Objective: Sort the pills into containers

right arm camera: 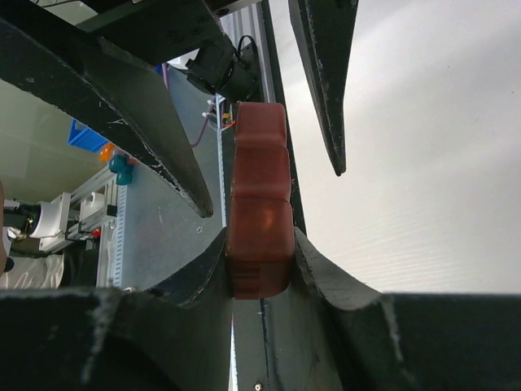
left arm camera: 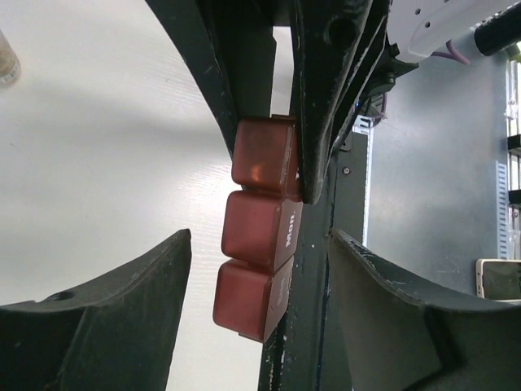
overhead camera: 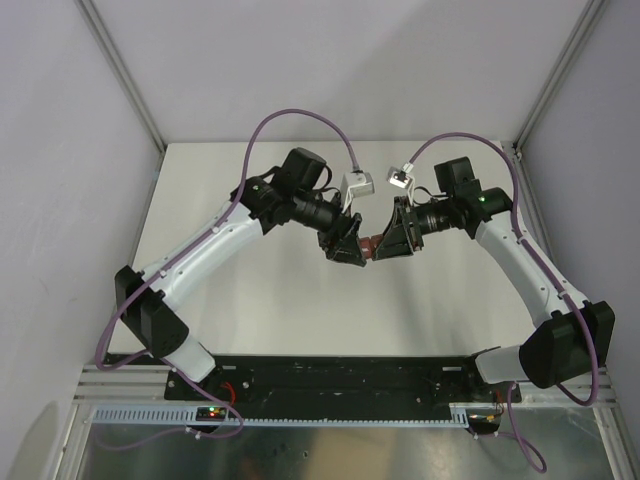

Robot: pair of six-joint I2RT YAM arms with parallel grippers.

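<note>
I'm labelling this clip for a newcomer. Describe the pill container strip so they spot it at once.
Above the white table's middle, the left gripper meets the right gripper, which clamps one end of a strip of three square compartments. It is the only dark red thing between the black fingers.

Robot lab: white-walled booth (overhead camera: 60,150), aluminium framing (overhead camera: 118,70).
</note>
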